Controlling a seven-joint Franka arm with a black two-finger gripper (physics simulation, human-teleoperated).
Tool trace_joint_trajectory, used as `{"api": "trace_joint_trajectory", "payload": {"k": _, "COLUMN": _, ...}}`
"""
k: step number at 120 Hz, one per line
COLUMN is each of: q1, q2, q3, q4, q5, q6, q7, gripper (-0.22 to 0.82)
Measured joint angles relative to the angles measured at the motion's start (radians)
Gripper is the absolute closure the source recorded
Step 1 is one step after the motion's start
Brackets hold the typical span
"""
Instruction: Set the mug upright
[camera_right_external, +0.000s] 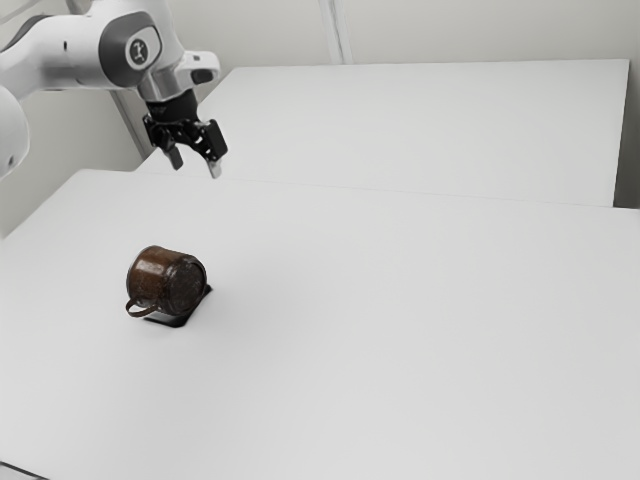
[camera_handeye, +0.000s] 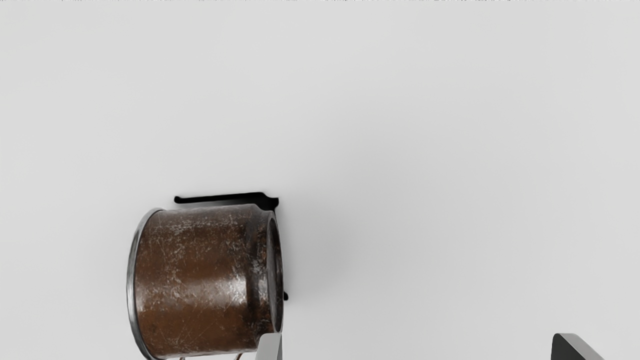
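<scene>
Your black two-finger gripper (camera_right_external: 195, 169) gapes wide, empty; centre it above the scratched brown cylindrical metal mug (camera_handeye: 205, 280), sideways below, before descending.

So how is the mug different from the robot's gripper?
The mug is brown and scratched, while the gripper is mostly black. The mug lies on its side, but the gripper hangs up in the air. The mug is round like a can; the gripper has two fingers, spread apart. Both have some grey: the mug on its rim, the gripper on its fingertips.
</scene>
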Motion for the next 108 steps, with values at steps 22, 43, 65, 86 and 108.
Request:
{"api": "trace_joint_trajectory", "payload": {"k": 22, "q1": 0.031, "q2": 0.012, "q3": 0.009, "q4": -0.011, "q5": -0.029, "q6": 0.028, "q7": 0.028, "gripper": 0.02}}
{"api": "trace_joint_trajectory", "payload": {"k": 43, "q1": 0.177, "q2": 0.021, "q3": 0.014, "q4": -0.010, "q5": -0.200, "q6": -0.029, "q7": 0.075, "gripper": 0.02}}
{"api": "trace_joint_trajectory", "payload": {"k": 65, "q1": 0.318, "q2": 0.094, "q3": 0.000, "q4": -0.010, "q5": -0.374, "q6": -0.126, "q7": 0.141, "gripper": 0.02}}
{"api": "trace_joint_trajectory", "payload": {"k": 86, "q1": 0.481, "q2": 0.166, "q3": -0.105, "q4": -0.015, "q5": -0.450, "q6": -0.185, "q7": 0.206, "gripper": 0.04}}
{"api": "trace_joint_trajectory", "payload": {"k": 108, "q1": 0.536, "q2": 0.199, "q3": -0.114, "q4": -0.012, "q5": -0.471, "q6": -0.202, "q7": 0.268, "gripper": 0.03}}
